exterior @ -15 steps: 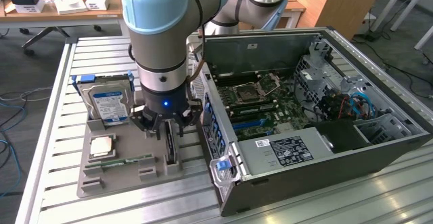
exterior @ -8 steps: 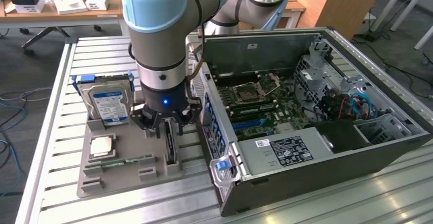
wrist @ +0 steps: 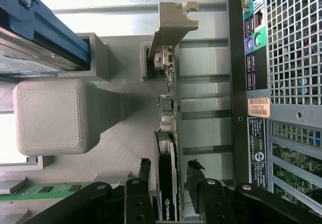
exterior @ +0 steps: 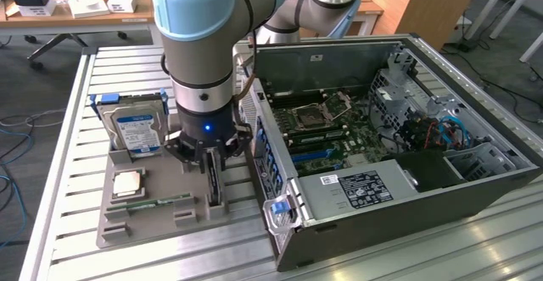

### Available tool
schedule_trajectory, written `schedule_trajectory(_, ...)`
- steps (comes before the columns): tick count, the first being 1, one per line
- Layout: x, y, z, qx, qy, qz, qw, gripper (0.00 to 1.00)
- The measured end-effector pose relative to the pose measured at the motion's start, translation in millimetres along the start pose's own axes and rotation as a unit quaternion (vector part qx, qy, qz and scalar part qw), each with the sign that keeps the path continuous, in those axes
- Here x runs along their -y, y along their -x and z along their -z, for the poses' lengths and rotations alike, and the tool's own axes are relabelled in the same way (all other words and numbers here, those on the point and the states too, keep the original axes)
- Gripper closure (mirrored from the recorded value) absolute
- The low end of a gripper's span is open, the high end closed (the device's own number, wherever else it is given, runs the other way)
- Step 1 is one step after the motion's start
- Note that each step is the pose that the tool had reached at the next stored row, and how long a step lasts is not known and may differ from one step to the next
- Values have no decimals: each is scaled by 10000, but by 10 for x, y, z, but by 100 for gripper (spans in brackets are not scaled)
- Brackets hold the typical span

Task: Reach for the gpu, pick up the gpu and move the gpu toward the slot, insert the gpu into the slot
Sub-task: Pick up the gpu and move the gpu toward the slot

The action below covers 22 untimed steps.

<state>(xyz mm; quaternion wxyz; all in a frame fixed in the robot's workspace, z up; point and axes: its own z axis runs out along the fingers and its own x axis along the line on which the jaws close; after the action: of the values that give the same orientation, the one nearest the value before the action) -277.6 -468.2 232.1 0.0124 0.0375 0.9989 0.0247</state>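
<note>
Reach about done: claw open, straddling the gpu, gaps both sides, no grip yet. gpu on edge in grey holder; pick-up and insertion into slot not done

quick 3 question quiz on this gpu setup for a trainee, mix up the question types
1. True or false: the gpu is inside the case.
2. Pick one. The gripper has its open jaws: A) on either side of the gpu, B) around the hard drive, C) over the motherboard.
3. Short answer: what is the gpu standing on edge in?

Key
1. False. It stands outside the case, beside it.
2. A
3. The grey holder on the table.
</note>
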Motion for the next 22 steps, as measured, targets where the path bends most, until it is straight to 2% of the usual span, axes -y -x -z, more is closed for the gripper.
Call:
schedule_trajectory(1, 0, 0, 0, 0, 0, 0, 10000, 53)
schedule_trajectory(2, 0, 0, 0, 0, 0, 0, 10000, 60)
schedule_trajectory(14, 52, 3, 3, -1, 2, -1, 10000, 60)
schedule_trajectory(22, 54, 10, 1, 0, 3, 0, 10000, 60)
